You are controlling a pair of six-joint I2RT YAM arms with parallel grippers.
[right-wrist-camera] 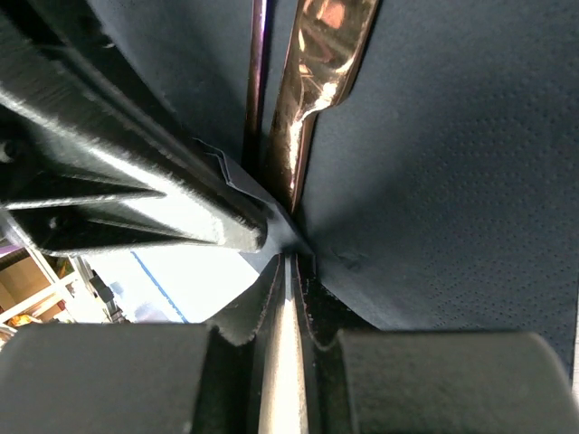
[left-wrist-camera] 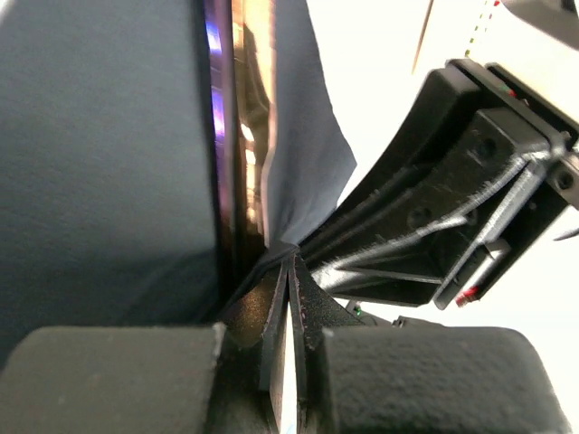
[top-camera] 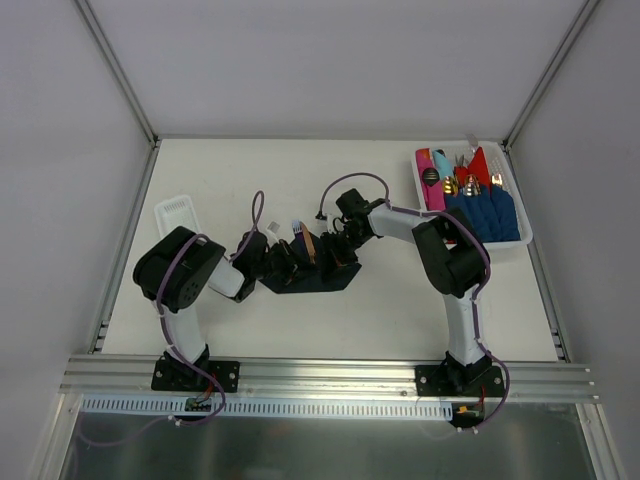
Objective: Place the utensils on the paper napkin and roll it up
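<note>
The near-black paper napkin lies mid-table between the two arms. A copper utensil and a dark iridescent one lie on it. In the left wrist view the napkin is folded up over the utensils, and my left gripper is shut on its edge. In the right wrist view my right gripper is shut on the napkin beside the copper utensil and the thin dark utensil. The two grippers face each other, fingertips almost touching.
A white bin at the back right holds rolled blue napkins, red and pink ones and gold utensils. A small white tray lies at the left behind the left arm. Enclosure walls stand on three sides.
</note>
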